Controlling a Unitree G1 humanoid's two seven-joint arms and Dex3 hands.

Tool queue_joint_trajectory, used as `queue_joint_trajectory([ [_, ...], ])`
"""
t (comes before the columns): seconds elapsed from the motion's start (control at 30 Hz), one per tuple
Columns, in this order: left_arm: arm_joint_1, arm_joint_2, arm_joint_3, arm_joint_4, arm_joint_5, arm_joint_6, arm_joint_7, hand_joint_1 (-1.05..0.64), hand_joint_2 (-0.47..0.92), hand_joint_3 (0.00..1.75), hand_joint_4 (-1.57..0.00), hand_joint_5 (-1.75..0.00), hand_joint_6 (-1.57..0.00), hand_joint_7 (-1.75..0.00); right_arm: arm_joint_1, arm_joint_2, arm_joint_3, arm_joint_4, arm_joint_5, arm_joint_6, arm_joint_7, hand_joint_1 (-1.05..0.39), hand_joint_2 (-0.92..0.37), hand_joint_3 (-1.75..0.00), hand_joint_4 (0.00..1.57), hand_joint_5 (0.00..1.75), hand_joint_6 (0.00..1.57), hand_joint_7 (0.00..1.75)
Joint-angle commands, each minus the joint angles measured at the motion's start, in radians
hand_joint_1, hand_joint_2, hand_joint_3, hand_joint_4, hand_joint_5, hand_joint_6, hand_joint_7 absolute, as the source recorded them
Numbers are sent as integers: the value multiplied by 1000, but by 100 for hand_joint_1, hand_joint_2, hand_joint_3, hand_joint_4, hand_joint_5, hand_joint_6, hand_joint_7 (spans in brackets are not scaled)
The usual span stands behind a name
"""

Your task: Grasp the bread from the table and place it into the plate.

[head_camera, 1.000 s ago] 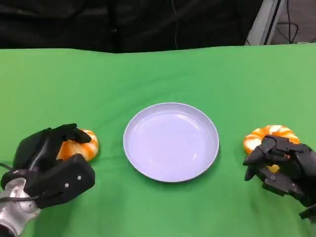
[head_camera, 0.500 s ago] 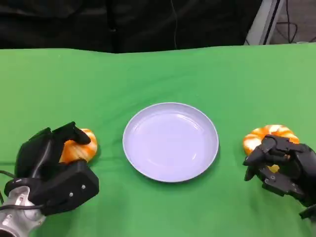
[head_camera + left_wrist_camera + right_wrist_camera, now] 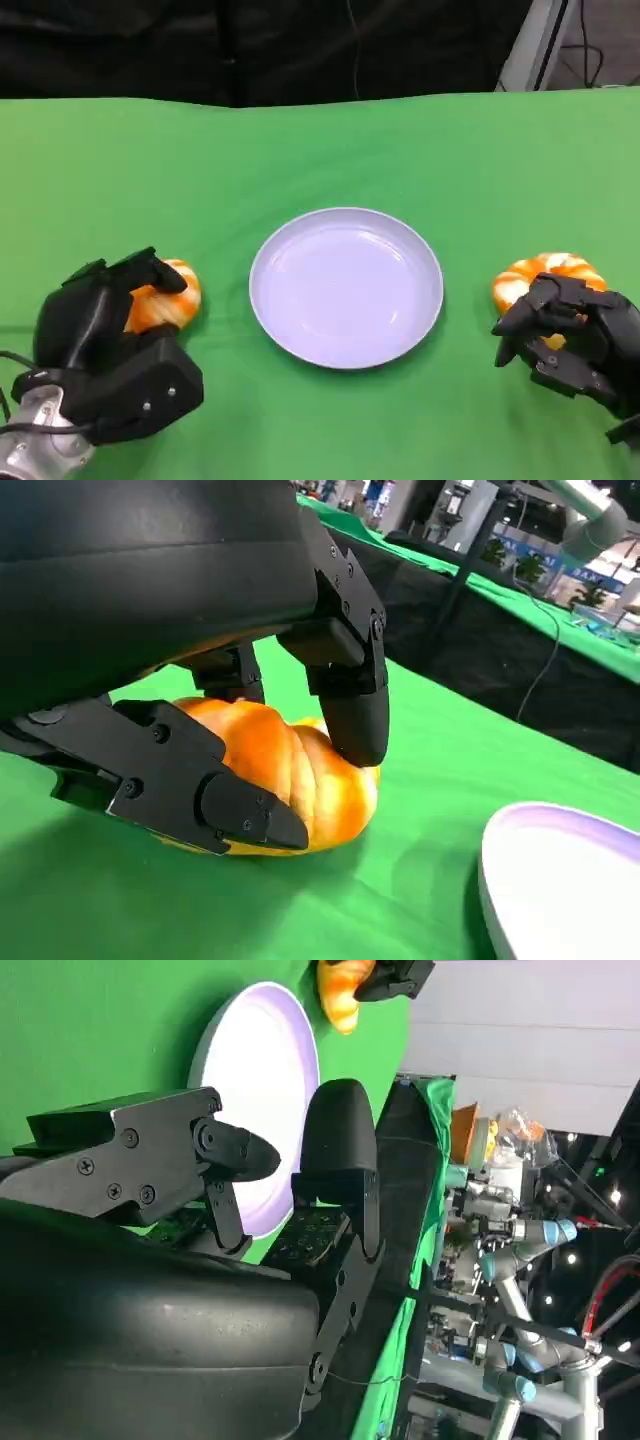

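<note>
Bread on the left: orange twisted bread (image 3: 165,296) lies on the green worktop (image 3: 320,150), well left of the plate, not yet lifted as far as can be judged
Left robot hand: left robot hand (image 3: 105,345) is wrapped over that bread; the left wrist view shows its fingers (image 3: 345,695) closed against the crust from above and below while the bread (image 3: 290,770) seems to rest on the cloth
Plate: pale lilac plate (image 3: 346,287) sits mid-worktop with nothing in it
Bread on the right: second orange-and-white bread (image 3: 545,275) lies right of the plate, on the cloth
Right robot hand: right robot hand (image 3: 575,335) is curled just in front of that bread, overlapping its near edge; whether it truly grips it I cannot tell
Done: a grasp on the left bread looks made
Left: lift, carry across to the plate, set down and let go; nothing is delivered yet
</note>
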Motion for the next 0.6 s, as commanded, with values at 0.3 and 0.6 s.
queue_joint_trajectory([
  [0.3,76,39,11,-192,30,-49,52,-10,92,32,-66,-156,-73,-119,5,-12,-6,-1,11,3,-1,7,-88,-57,82,144,88,101],
  [0.6,119,49,28,-311,49,-34,49,-10,92,33,-63,-160,-71,-123,3,-13,-4,2,4,-2,-9,6,-89,-56,82,144,89,101],
])
